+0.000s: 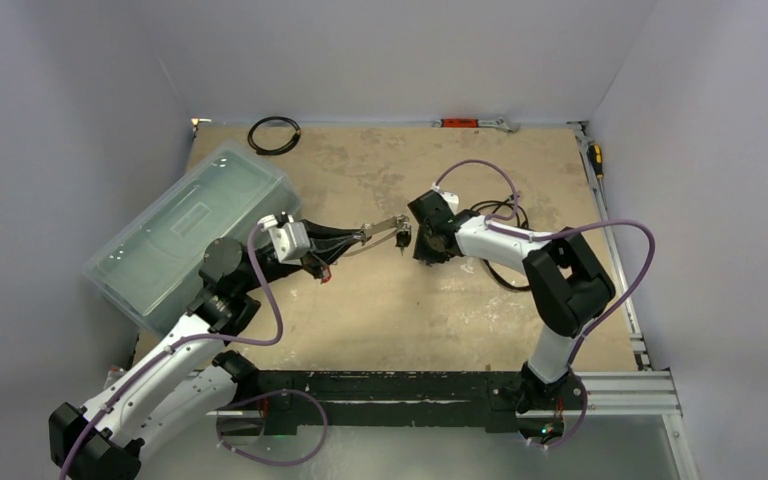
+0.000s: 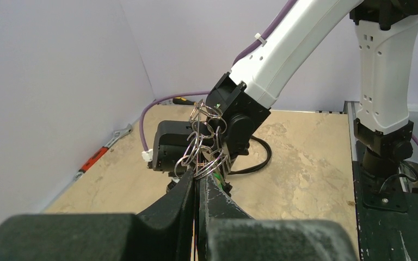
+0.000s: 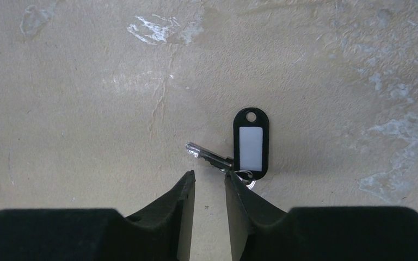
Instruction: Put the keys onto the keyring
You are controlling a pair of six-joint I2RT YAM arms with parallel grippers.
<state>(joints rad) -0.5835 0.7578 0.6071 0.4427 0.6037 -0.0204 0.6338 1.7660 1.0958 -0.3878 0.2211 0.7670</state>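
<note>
1. Table [image 1: 380,320]: tan top, worn, with pale scuffs and patches. Plain grey walls [image 1: 410,60] on three sides.
2. Translucent plastic box [image 1: 175,240]: lies askew at the table's left side.
3. Black coiled cable ring [image 1: 273,134]: flat on the table near the far left corner.
4. Wrench [image 1: 475,123]: red handle, along the far edge.
5. Screwdriver [image 1: 595,158]: yellow-and-black handle, at the right edge near the far corner.
6. Loose black cable [image 2: 268,154]: looped on the table, right of centre.

Pale lilac walls [image 1: 380,50] enclose scuffed tan tabletop [image 1: 380,310]; even, soft light.
</note>
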